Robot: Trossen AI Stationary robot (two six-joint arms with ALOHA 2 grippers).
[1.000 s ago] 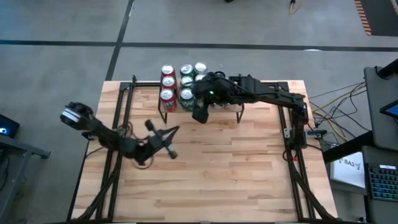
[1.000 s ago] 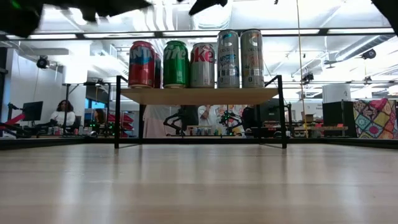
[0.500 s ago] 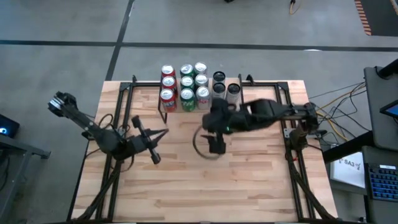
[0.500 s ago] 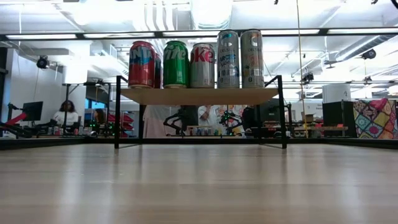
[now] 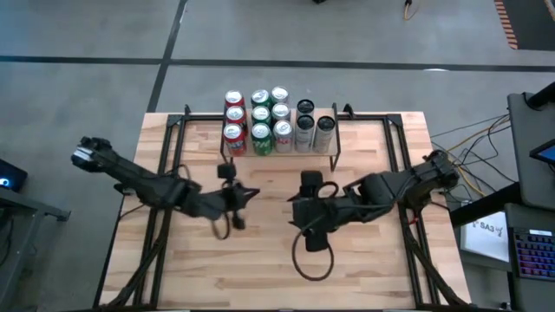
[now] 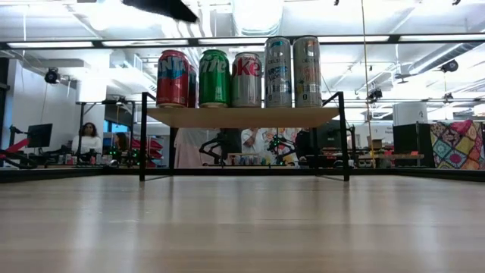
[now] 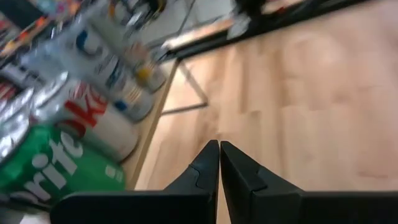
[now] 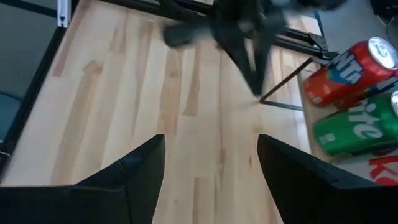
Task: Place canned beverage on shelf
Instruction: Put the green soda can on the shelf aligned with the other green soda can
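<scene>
Twelve cans (image 5: 275, 122) stand upright on the shelf (image 6: 242, 116) at the table's (image 5: 364, 269) far edge, red, green and silver side by side, none left on the bare wood. Both arms hang over mid-table, well apart from the shelf. The left gripper (image 7: 219, 163) has its fingers pressed together, holding nothing; the right gripper (image 8: 211, 171) has its fingers spread, also carrying nothing. Placement looks finished: the arms appear to be clearing off. Any next move would call for a fresh can, and none shows.
</scene>
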